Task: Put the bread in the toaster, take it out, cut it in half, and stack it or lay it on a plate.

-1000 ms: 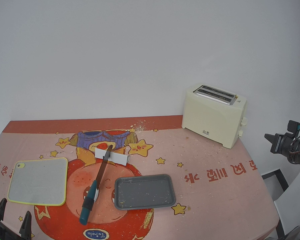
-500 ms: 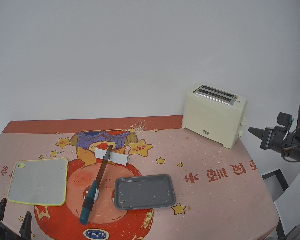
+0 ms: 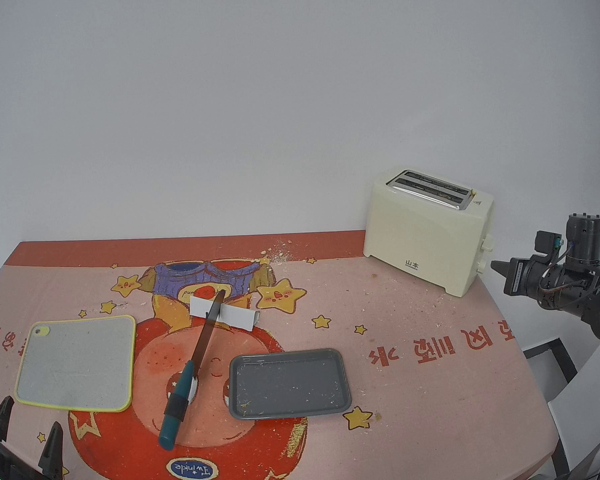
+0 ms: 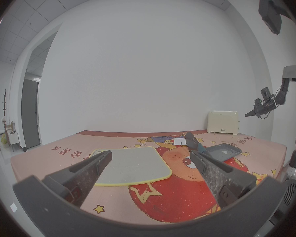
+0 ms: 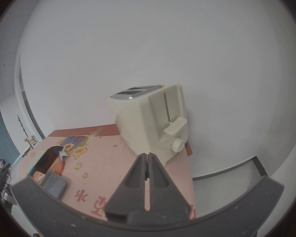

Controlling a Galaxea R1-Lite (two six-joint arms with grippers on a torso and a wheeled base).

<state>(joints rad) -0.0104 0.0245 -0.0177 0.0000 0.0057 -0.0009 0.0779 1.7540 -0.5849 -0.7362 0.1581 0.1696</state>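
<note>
- The toaster [image 3: 428,231] is a cream plastic box with rounded corners. It has two narrow slots on top, each framed in shiny metal.
- It stands at the far right corner of the table [image 3: 447,381], close to the wall [image 3: 247,101] and to the right edge. The slots run along its length, slanting from far-left to near-right. The end with the lever and round knob faces off the table to the right.
- The right gripper [image 5: 147,155] is beyond the right table edge. Its dark, wedge-shaped fingers are pressed together on nothing and point at the knob end, near it but apart.
- The plate [image 3: 289,383] is a grey rectangular tray with a raised rim and some crumbs [image 3: 283,251] inside. It lies near the front at the middle, long side left to right.
- The knife [image 3: 190,375] lies just left of the plate. Its teal handle is toward the robot, and its dark blade points away, with the tip resting on a white folded piece [image 3: 223,313].
- The cutting board [image 3: 77,363] is flat and pale grey with a yellow-green border. It lies at the front left.
- The left gripper [image 4: 151,153] is at the near left edge, fingers wide apart and holding nothing.
- A broad stretch of printed cloth, dusted with crumbs, lies between the plate and the toaster.
</note>
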